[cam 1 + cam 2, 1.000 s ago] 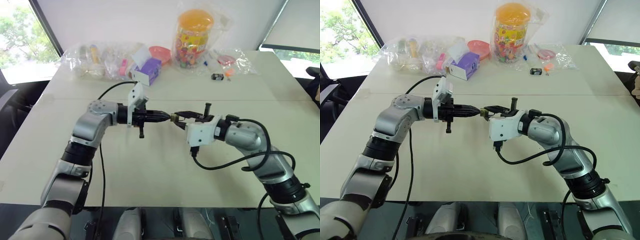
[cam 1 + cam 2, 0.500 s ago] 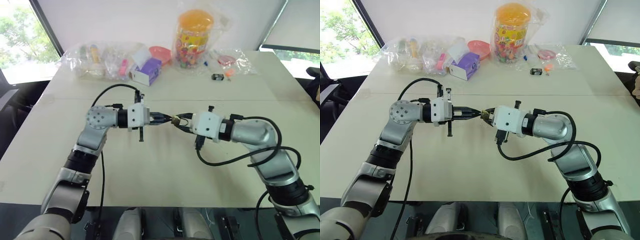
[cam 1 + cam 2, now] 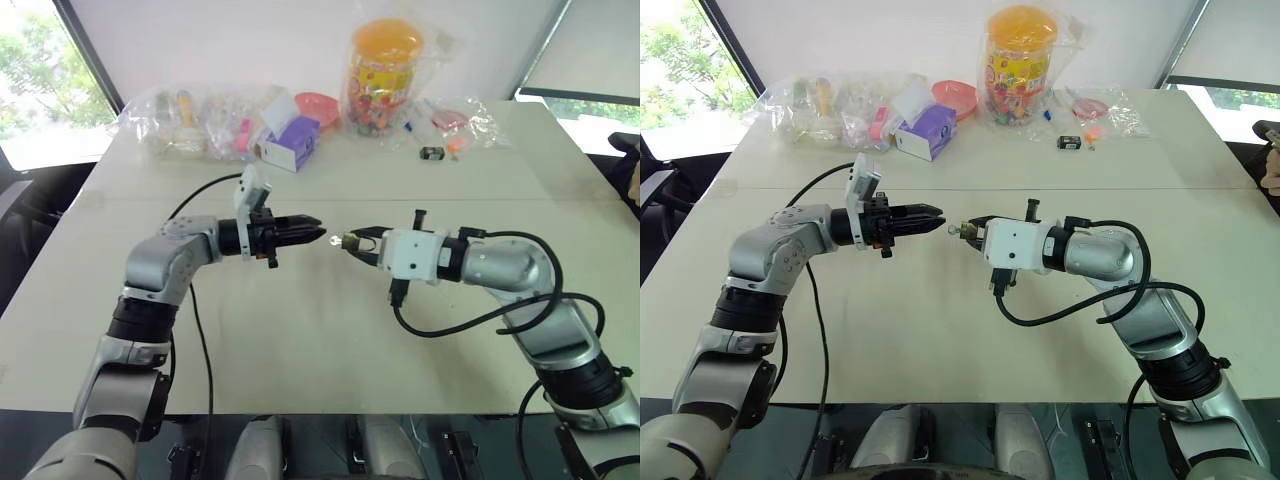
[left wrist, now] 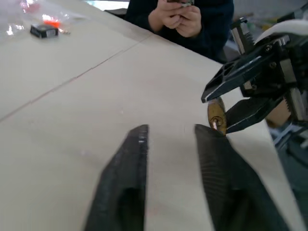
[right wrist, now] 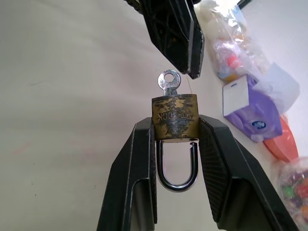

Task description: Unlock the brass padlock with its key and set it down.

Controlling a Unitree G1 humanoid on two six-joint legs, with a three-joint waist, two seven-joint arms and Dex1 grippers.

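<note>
Since the earlier frame, the left gripper (image 3: 318, 238) has been drawn back from the padlock (image 5: 175, 117) and its fingers (image 4: 126, 168) have been parted; a clear gap is now seen between the two grippers, where they were joined at the lock before. At the far left edge of the table (image 3: 300, 330), clear bags (image 3: 195, 118) are lying, then a purple box (image 3: 292, 142), a jar (image 3: 385, 72) and a small black object (image 3: 433, 153). The padlock is held above the table by the right gripper (image 3: 349, 241), clamped on the brass body. A key (image 5: 169, 83) is seen in the lock, and the shackle (image 5: 177, 166) appears lifted free at one side. A person's hands (image 4: 177, 15) are seen beyond the table.
</note>
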